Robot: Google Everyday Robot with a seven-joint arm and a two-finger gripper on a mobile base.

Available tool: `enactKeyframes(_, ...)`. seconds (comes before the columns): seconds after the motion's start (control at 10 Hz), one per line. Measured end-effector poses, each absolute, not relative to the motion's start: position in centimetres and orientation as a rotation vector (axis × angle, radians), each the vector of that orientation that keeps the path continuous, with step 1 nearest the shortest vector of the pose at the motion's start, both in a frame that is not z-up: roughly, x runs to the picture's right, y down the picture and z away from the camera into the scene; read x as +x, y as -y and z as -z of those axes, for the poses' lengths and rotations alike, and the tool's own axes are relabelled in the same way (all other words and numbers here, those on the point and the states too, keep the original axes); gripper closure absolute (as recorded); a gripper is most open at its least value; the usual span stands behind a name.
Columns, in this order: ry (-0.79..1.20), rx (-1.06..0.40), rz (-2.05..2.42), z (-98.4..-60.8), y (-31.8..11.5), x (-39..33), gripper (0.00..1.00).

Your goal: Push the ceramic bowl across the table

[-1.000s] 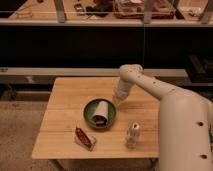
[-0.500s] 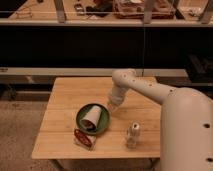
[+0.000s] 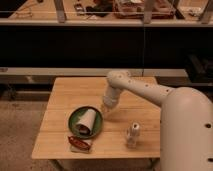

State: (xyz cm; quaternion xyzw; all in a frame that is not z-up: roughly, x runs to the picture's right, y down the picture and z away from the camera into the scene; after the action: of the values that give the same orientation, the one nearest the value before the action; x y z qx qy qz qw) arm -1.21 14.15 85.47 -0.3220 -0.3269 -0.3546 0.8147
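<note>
The ceramic bowl [image 3: 74,120] is a shallow dark-green dish on the light bamboo table [image 3: 65,90], toward its front left. A white cup [image 3: 86,121] lies on its side inside the bowl. My gripper [image 3: 105,109] hangs from the white arm and sits right at the bowl's right rim, low over the tabletop. The bowl's front edge lies very close to a red packet [image 3: 79,144], and I cannot tell whether they touch.
A small pale bottle [image 3: 132,135] stands upright at the front right of the table. The red packet lies near the front edge. My white arm's bulk [image 3: 187,130] fills the right side. Dark shelving [image 3: 100,45] runs behind the table.
The bowl with the cup has slid left and toward the front of the table. My gripper has followed it leftward, staying at its right rim.
</note>
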Motion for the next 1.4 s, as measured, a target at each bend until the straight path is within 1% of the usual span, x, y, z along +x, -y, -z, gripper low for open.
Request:
enactKeyframes(0.4, 0.77, -0.703, 0.822, -84.3, -15.8, -4.4, 1.0)
enactKeyframes(0.9, 0.832, -0.669, 0.88, -83.6, -15.8, -7.2, 1.0)
enactKeyframes(1.2, 0.856, -0.555, 1.001, -83.0, -15.7, -8.8, 1.0)
enactKeyframes(1.4, 0.826, -0.465, 1.12, -83.6, -16.8, -9.0, 1.0)
